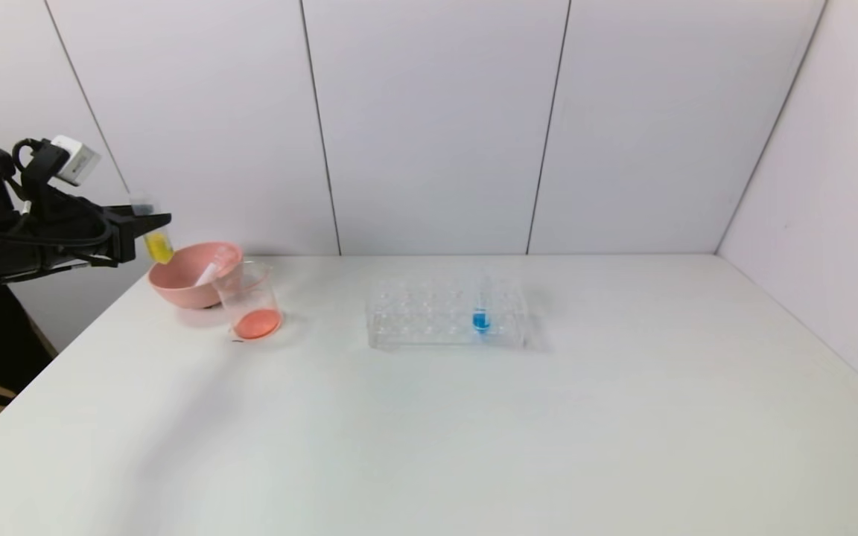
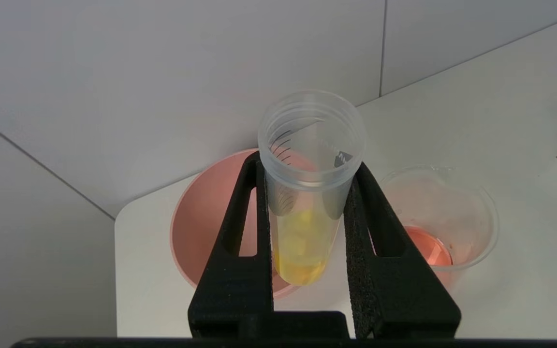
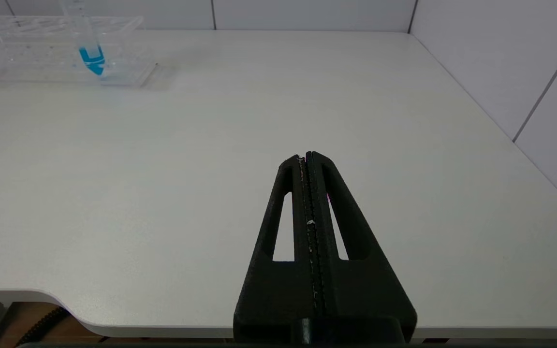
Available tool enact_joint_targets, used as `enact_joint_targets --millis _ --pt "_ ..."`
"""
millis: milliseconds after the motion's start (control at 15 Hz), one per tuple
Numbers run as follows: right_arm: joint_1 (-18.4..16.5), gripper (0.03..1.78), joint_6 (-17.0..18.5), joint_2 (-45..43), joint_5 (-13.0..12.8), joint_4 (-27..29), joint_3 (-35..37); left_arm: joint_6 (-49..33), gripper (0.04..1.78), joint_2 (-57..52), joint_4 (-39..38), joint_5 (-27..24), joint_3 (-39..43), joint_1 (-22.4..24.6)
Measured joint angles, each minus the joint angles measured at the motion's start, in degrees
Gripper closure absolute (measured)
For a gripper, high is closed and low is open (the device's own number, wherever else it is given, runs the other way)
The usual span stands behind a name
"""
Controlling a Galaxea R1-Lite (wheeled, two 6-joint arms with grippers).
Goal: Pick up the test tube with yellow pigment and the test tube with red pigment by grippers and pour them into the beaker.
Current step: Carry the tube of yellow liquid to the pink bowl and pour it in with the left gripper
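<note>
Left gripper (image 1: 147, 223): black, matte, two tapering fingers with slotted cut-outs and rough foam-like pads, raised at the table's far left. It pinched the test tube with yellow pigment (image 2: 307, 193), a clear ribbed-mouth plastic tube held upright, round bottom down, a little bright yellow liquid pooled low. The tube hung above the near rim of the pink bowl (image 1: 183, 279).

Pink bowl: smooth, round, opaque plastic, on the white table (image 1: 429, 432) at far left. A pale slim tube (image 1: 209, 274) lay slanted inside; whether it was the red-pigment tube could not be told.

Beaker (image 1: 250, 301): small, clear, thin-walled, with pouring lip, standing just right of the bowl and touching or nearly touching it. A shallow layer of orange-red liquid covered its bottom.

Tube rack (image 1: 447, 316): clear, rectangular, many-holed, mid-table, well apart from the beaker. One tube with blue liquid (image 1: 481, 316) stood upright in a hole toward its right end.

Right gripper (image 3: 306, 159): black, same build, fingers pressed together with nothing between them, low over the table's near right edge.
</note>
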Motion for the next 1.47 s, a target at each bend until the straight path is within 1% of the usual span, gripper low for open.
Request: enact_joint_targets --millis 333,733,1000,1267,1467 --pt "0.0 1.7 0.0 0.0 -0.02 0.0 0.0 1.84 1.38 1.77 0.57 -2.93 -5.71 -0.23" --pt "0.0 1.7 -0.02 0.0 0.0 0.0 0.0 2.18 1.38 1.6 1.82 -3.91 -6.5 -0.21" --pt "0.0 1.7 0.0 0.0 0.0 0.0 0.0 3.19 1.38 0.33 10.0 -3.18 -7.33 -0.3" --pt "0.0 1.7 0.0 0.0 -0.02 0.0 0.0 3.3 1.38 -0.17 19.18 -2.46 -12.87 -0.63" --pt "0.0 1.7 0.0 0.0 -0.02 0.0 0.0 5.62 1.38 0.11 22.78 -2.68 -15.57 -0.63"
